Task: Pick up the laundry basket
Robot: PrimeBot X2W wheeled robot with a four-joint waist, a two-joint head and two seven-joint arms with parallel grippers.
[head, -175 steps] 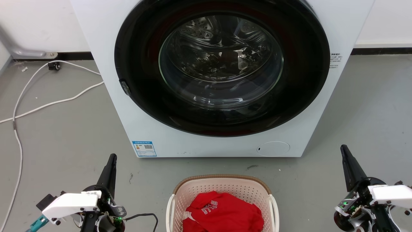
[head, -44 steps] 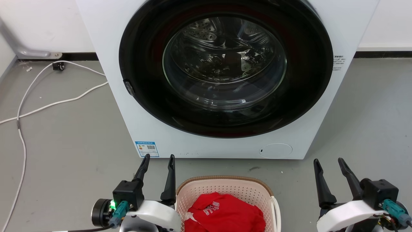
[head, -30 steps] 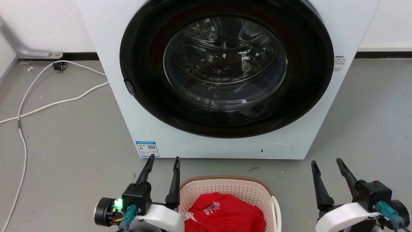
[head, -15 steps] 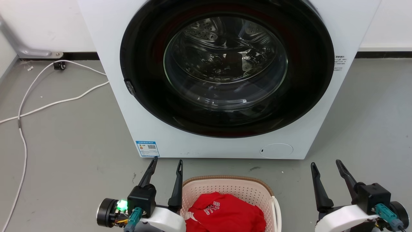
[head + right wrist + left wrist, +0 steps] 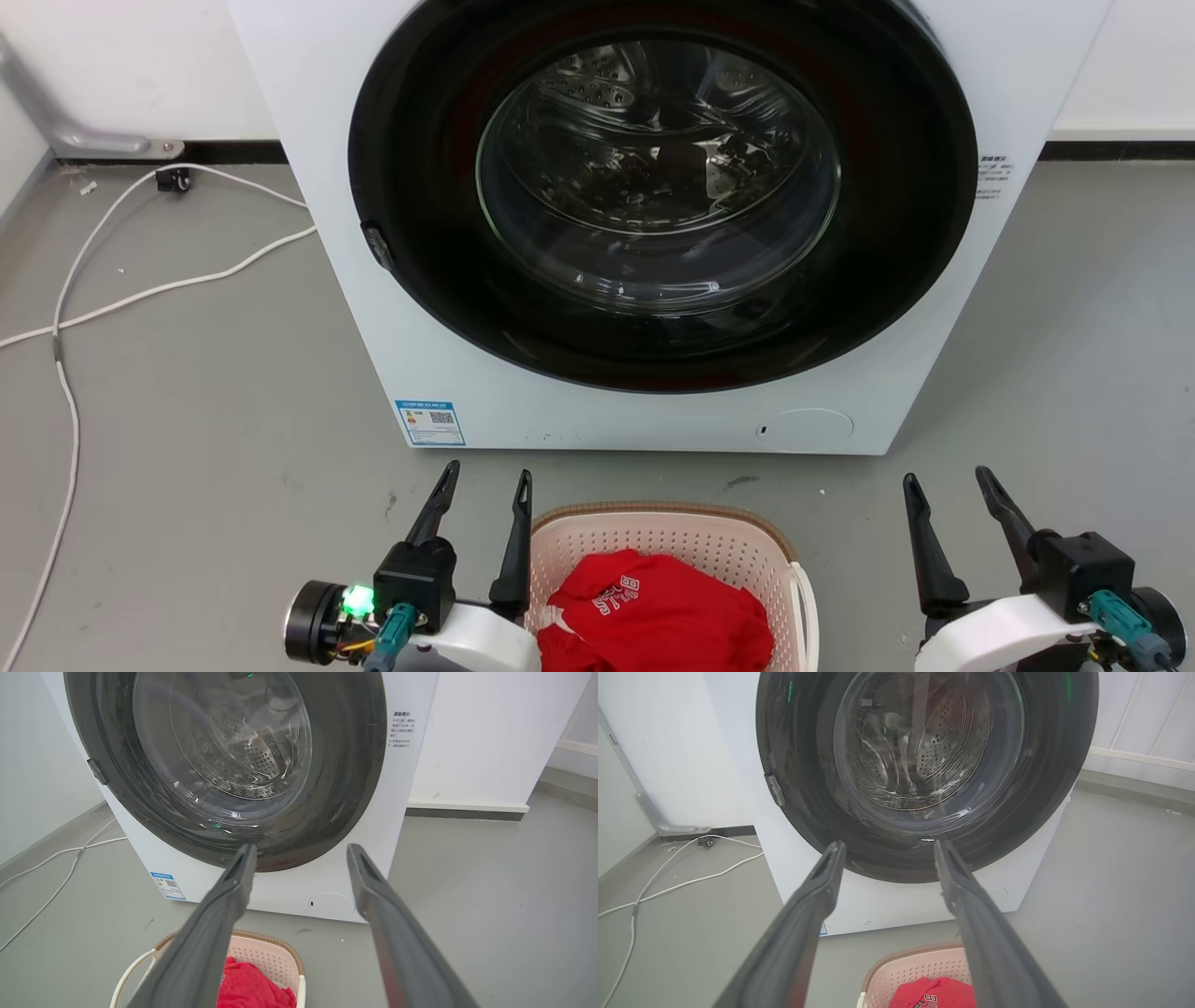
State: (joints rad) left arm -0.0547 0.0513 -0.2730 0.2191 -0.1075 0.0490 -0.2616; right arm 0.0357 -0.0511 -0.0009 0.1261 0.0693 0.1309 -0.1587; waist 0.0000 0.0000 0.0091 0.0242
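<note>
Open floor (image 5: 187,467) either side of the basket (image 5: 644,539), washer (image 5: 560,420) close behind it.
You have bare floor left and right of the basket. Your right gripper (image 5: 944,474), fingers spread, stands well apart from its right side. Your left gripper (image 5: 490,469), also spread, sits just beside its left rim. Behind the basket the washer blocks the way past a narrow strip of floor. A white cable (image 5: 65,373) lies far to the basket's left.
</note>
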